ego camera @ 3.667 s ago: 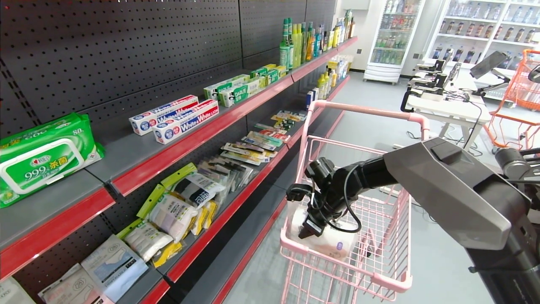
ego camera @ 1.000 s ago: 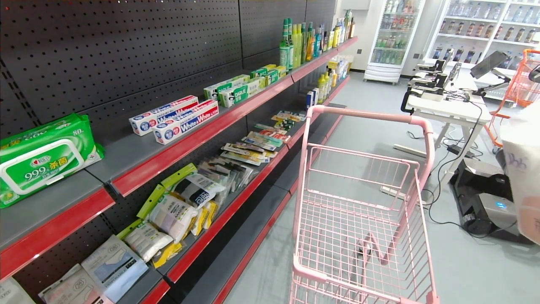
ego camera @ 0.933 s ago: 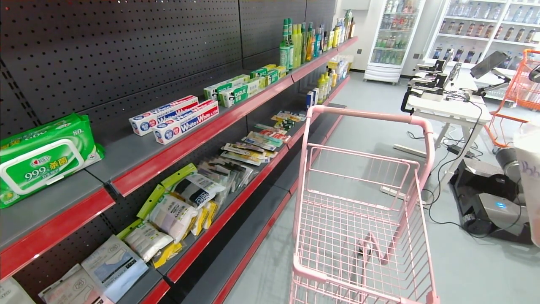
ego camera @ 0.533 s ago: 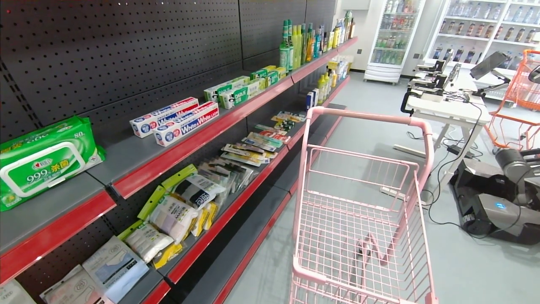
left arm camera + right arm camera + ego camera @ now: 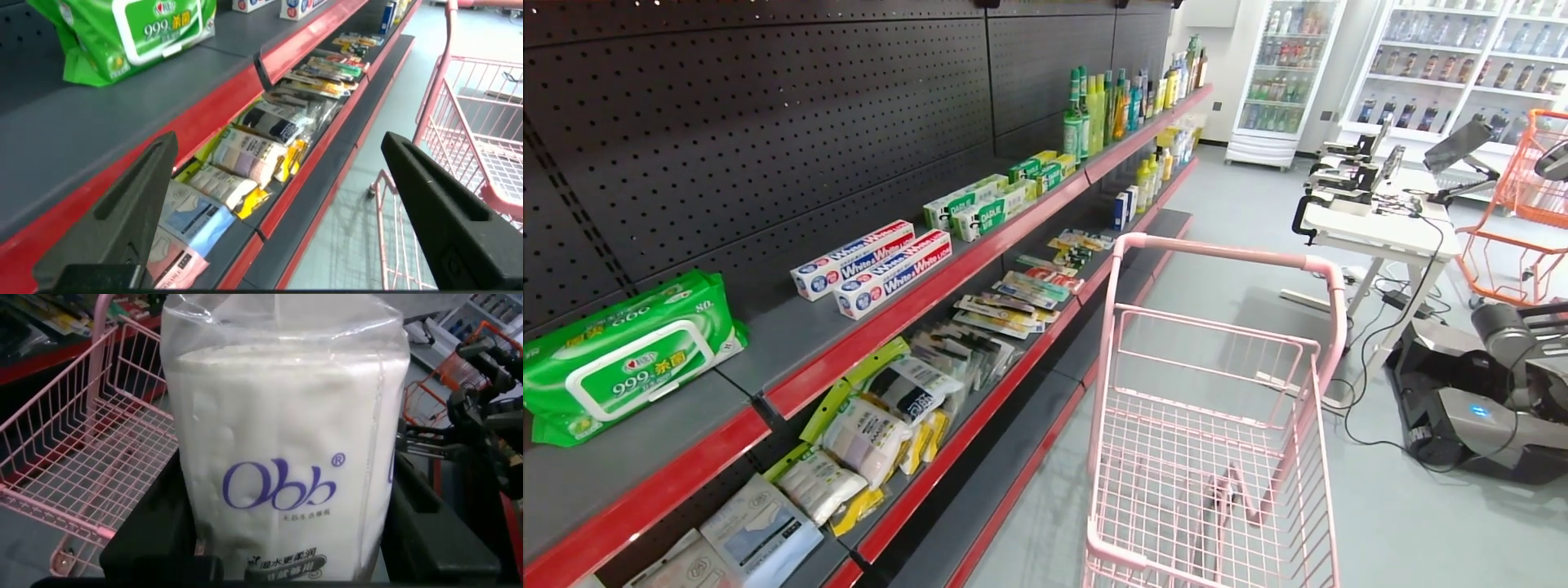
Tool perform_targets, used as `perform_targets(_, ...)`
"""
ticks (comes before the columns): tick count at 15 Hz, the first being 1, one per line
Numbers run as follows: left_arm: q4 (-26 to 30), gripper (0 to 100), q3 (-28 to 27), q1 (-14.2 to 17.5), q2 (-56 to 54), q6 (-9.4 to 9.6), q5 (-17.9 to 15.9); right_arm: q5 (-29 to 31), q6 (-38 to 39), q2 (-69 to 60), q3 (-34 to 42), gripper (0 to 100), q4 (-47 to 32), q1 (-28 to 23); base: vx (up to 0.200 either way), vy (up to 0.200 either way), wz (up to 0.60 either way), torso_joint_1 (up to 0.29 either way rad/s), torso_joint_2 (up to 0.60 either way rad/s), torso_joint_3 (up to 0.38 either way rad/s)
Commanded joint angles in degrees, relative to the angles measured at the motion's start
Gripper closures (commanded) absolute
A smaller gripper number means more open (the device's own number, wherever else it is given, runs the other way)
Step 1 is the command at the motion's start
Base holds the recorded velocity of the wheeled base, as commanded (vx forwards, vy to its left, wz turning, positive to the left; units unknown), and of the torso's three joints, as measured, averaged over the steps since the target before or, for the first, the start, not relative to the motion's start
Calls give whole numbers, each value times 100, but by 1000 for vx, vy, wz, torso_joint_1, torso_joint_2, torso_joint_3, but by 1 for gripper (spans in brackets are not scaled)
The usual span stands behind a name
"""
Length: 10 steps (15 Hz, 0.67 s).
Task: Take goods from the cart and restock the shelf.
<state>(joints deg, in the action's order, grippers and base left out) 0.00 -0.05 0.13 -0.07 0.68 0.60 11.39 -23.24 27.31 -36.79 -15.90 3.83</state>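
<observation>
A white tissue pack (image 5: 286,449) in clear wrap stands upright between the fingers of my right gripper (image 5: 286,543), which is shut on it, above and beside the pink cart (image 5: 82,449). The cart (image 5: 1217,253) stands by the shelf, and I see nothing in its basket. My left gripper (image 5: 278,212) hangs open and holds nothing, facing the red-edged shelf (image 5: 122,122) near a green wipes pack (image 5: 131,33). In the head view the wipes (image 5: 629,359) lie on the top board (image 5: 792,327), with toothpaste boxes (image 5: 874,261) farther along.
Pouches and flat packs (image 5: 866,425) fill the lower shelf, and bottles (image 5: 1094,98) stand at the far end. To the right are a white table (image 5: 1380,229) with devices, floor cables (image 5: 1372,359), an orange cart (image 5: 1519,212) and a drinks fridge (image 5: 1282,73).
The right gripper has lifted the tissue pack out of the cart and carried it off the head view's right edge. The head camera has shifted, so the whole scene sits lower in the picture.
</observation>
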Motion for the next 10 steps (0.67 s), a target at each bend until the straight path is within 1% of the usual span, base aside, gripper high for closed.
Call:
perform_targets(1, 0, 0, -4, 4, 7, 2, 2, -14, 3, 187, -3, 100, 16, 4, 0, 0, 0, 178, -388, -203)
perform_targets(10, 9, 0, -4, 4, 7, -16, 2, -31, 3, 433, -3, 100, 34, 4, 0, 0, 0, 170, -360, -189)
